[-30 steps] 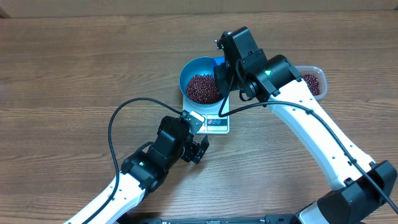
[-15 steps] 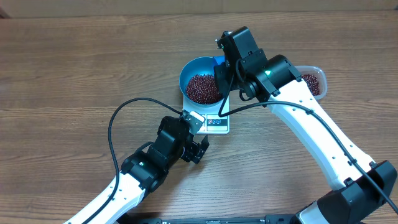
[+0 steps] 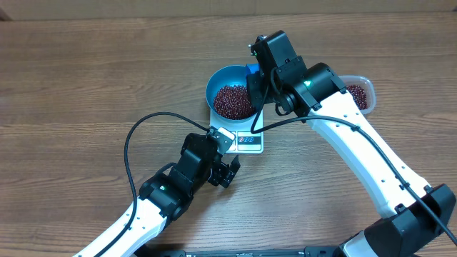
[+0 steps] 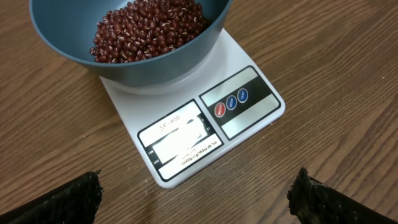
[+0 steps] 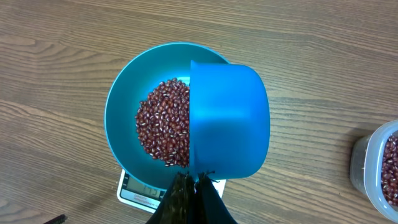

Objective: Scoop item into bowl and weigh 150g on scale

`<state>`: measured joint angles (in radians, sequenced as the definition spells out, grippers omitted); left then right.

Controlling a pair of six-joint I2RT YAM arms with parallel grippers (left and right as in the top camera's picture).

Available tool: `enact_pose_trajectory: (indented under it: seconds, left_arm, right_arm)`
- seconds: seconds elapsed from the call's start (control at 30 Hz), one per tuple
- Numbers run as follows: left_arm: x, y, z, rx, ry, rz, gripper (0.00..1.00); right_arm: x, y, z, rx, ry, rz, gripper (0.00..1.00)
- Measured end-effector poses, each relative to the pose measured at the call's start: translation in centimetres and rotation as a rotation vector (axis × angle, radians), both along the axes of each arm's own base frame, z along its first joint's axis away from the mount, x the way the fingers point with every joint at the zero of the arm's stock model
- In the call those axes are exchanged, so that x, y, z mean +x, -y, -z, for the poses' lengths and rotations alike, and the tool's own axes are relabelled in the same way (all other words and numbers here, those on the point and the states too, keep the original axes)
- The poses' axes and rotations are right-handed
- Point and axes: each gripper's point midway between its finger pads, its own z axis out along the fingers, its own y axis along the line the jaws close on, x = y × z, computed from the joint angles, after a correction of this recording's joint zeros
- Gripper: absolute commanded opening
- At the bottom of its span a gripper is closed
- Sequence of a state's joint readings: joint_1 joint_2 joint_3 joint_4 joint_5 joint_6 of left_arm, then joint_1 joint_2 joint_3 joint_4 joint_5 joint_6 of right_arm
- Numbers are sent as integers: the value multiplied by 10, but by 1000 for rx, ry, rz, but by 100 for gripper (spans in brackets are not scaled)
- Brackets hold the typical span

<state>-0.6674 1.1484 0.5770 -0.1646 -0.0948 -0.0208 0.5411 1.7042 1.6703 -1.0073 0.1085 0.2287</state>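
The blue bowl (image 3: pixel 216 81) stands on the white scale (image 3: pixel 250 141) and holds a heap of dark red-brown beans (image 3: pixel 232 101). In the right wrist view, my right gripper (image 5: pixel 194 180) is shut on the handle of a small blue scoop (image 5: pixel 230 118). The scoop is tipped over the right side of the bowl (image 5: pixel 124 118), hiding part of the beans (image 5: pixel 163 121). My left gripper (image 4: pixel 196 199) stands open well above the table in front of the scale (image 4: pixel 186 143), its fingers (image 4: pixel 68 202) wide apart with nothing between them.
A clear plastic tub (image 3: pixel 360 93) with more beans sits to the right of the bowl, partly behind the right arm. The left arm's black cable (image 3: pixel 143 132) loops over the wooden table to the left of the scale.
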Motion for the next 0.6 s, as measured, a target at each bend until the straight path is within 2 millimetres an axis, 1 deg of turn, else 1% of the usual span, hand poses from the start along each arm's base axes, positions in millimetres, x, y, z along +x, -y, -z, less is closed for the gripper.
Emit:
enact_pose_trajectory:
  seconds: [0.6]
  left_arm:
    - [0,0,0,0,0,0,100]
  right_arm:
    - [1,-1,-1,6,4,1,4]
